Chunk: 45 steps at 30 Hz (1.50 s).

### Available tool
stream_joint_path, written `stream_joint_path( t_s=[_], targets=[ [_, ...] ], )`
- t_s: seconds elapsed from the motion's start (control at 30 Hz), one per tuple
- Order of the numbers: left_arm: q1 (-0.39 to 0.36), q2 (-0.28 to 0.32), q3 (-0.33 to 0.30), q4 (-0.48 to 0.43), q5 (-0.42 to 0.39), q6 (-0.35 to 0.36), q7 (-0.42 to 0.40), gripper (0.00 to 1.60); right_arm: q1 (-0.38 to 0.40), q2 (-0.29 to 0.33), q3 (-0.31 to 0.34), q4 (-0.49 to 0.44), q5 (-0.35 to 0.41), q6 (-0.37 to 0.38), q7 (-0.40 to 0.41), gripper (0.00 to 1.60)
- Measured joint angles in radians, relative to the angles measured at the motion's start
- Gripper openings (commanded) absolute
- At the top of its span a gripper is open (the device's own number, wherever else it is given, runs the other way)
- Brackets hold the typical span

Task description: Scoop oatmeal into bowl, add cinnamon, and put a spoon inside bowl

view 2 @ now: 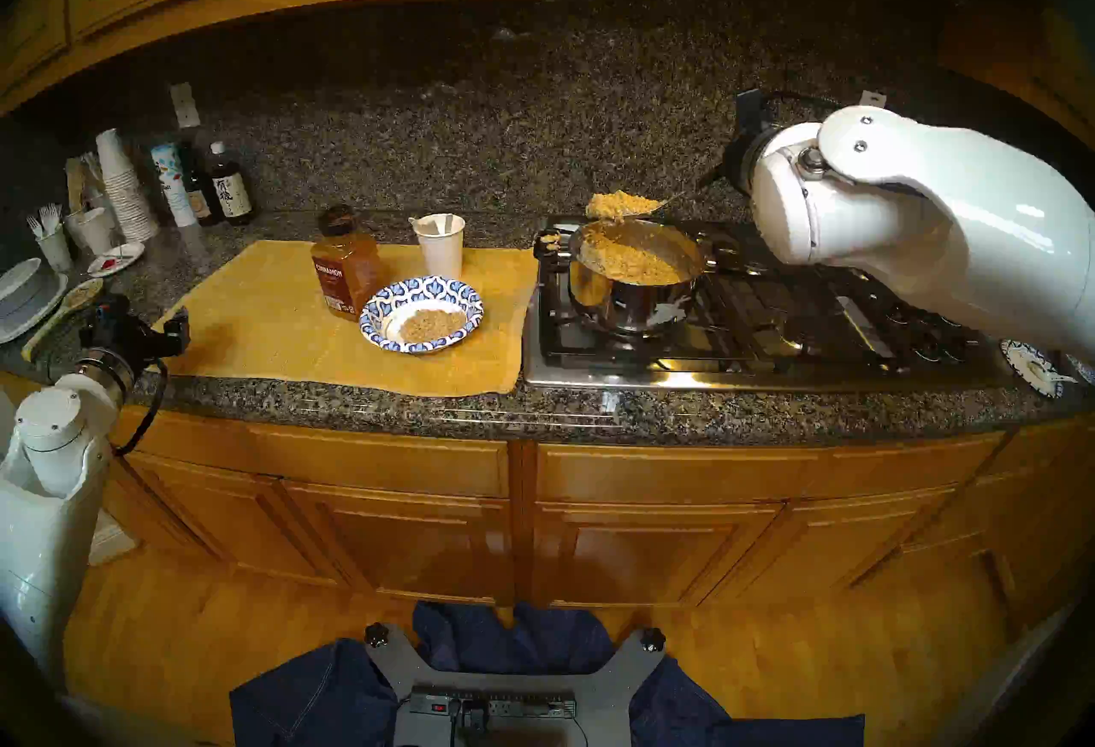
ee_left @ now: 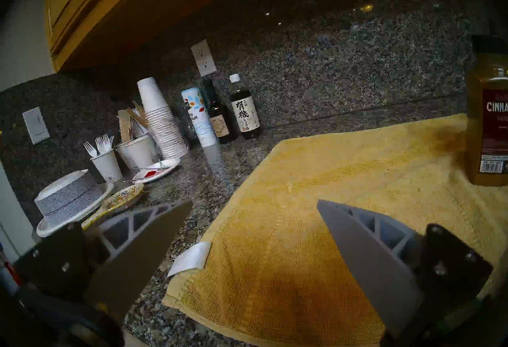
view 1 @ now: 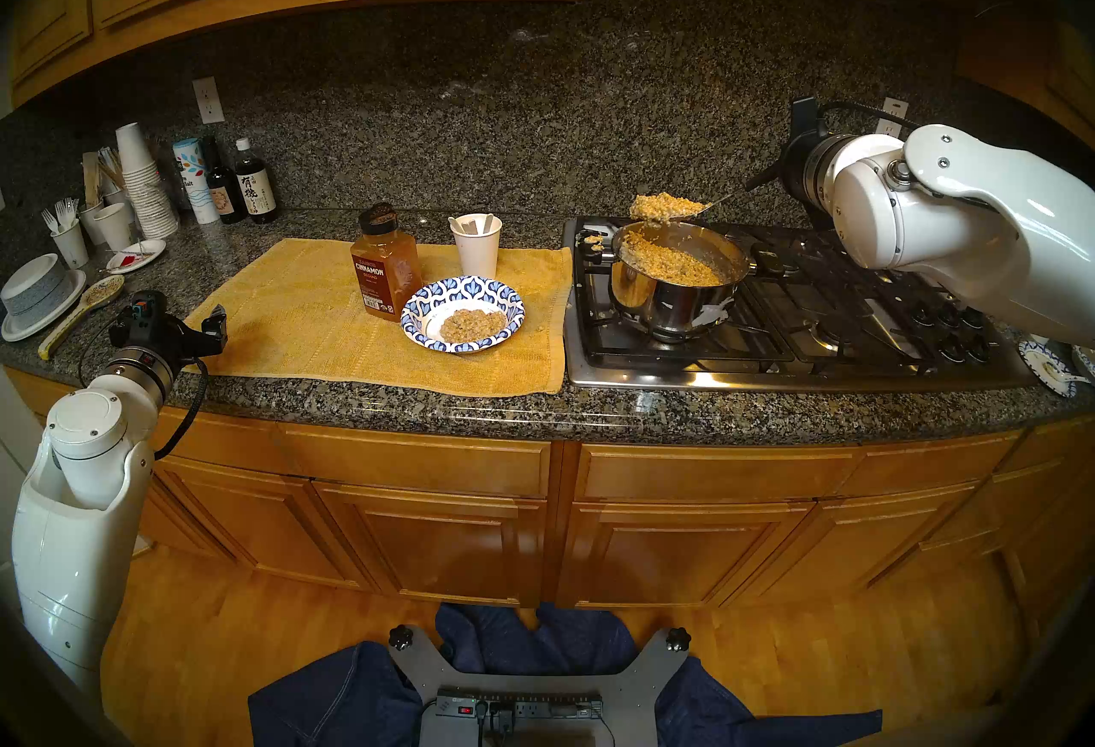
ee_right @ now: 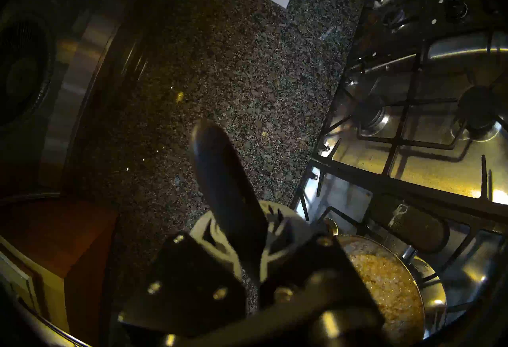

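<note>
step: we carry heaped serving spoon [view 1: 666,207] over pot [view 1: 675,278] | right end effector [ee_right: 247,233] clamped on handle; left end effector [ee_left: 253,203] wide open, empty | bowl [view 1: 463,314] on desk towel holds oatmeal [view 1: 474,324] | keep spoon level, slow

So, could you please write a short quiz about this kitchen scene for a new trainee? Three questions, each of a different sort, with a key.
1. True or false: the bowl already holds some oatmeal.
2. Multiple choice: the loaded serving spoon in the right gripper is
A) over the bowl
B) over the steel pot
C) lying on the yellow towel
3. Fill in: the left gripper is ____ and holds nothing; the cinnamon stands upright, lid on, just ____ of the bowl as the head camera sees it.

Key: 1 true; 2 B; 3 open, left.
</note>
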State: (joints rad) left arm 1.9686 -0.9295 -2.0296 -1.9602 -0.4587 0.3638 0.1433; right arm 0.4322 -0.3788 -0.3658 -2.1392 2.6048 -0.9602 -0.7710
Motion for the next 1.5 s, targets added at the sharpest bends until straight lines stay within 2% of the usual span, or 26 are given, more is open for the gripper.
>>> stream_joint_path(
  t_s=[0.23, 0.53, 1.2, 1.5],
  targets=[
    [0.0, 0.0, 0.0, 0.0, 0.0, 0.0, 0.0, 1.6, 0.0, -0.027, 0.012, -0.003, 0.004, 0.0, 0.001, 0.0],
    [0.0, 0.0, 0.0, 0.0, 0.0, 0.0, 0.0, 1.6, -0.006, -0.097, 0.039, -0.019, 0.024, 0.0, 0.005, 0.0],
    [0.0, 0.0, 0.0, 0.0, 0.0, 0.0, 0.0, 1.6, -0.075, -0.335, 0.133, 0.027, 0.103, 0.0, 0.032, 0.0],
    [0.0, 0.0, 0.0, 0.0, 0.0, 0.0, 0.0, 1.6, -0.115, -0.43, 0.154, 0.053, 0.118, 0.0, 0.039, 0.0]
  ],
)
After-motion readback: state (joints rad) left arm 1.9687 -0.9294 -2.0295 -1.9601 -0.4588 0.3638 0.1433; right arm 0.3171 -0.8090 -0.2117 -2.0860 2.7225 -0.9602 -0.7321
